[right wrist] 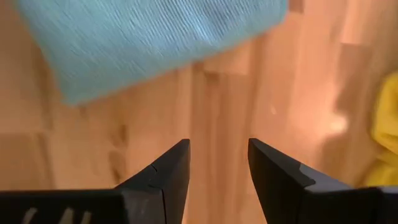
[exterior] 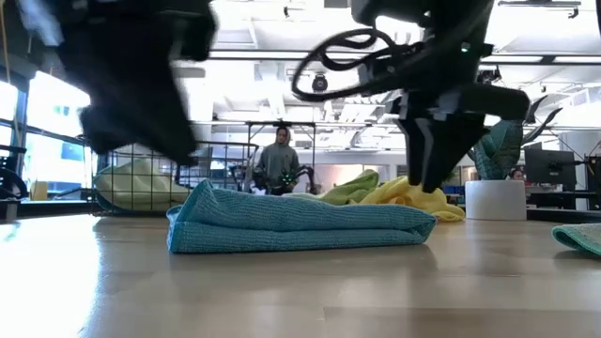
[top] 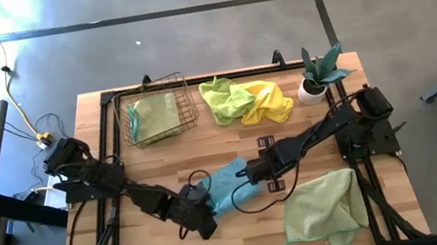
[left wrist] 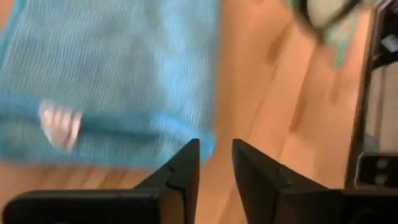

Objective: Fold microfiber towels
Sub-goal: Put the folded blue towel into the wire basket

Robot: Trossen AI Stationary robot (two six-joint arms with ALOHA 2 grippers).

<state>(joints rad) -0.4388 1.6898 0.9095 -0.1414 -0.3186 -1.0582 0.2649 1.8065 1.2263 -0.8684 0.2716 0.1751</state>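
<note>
A light blue towel [top: 227, 185] lies folded into a flat pad on the table's middle; it also shows in the low view [exterior: 300, 223]. My left gripper [top: 206, 224] is just off its near left end, narrowly open and empty [left wrist: 216, 144], with the towel [left wrist: 112, 74] ahead of its fingers. My right gripper [top: 247, 174] is at the towel's right end, open and empty [right wrist: 219, 144], over bare wood beside the towel [right wrist: 155, 37]. A pale green towel [top: 325, 202] lies spread at the near right. Lime green [top: 228, 99] and yellow [top: 268, 101] towels lie crumpled at the far middle.
A wire basket [top: 157, 115] at the far left holds a pale green towel. A potted plant [top: 315, 79] stands at the far right. Bare wood shows along the near edge left of the pale green towel. A person [exterior: 279, 161] stands in the room beyond the table.
</note>
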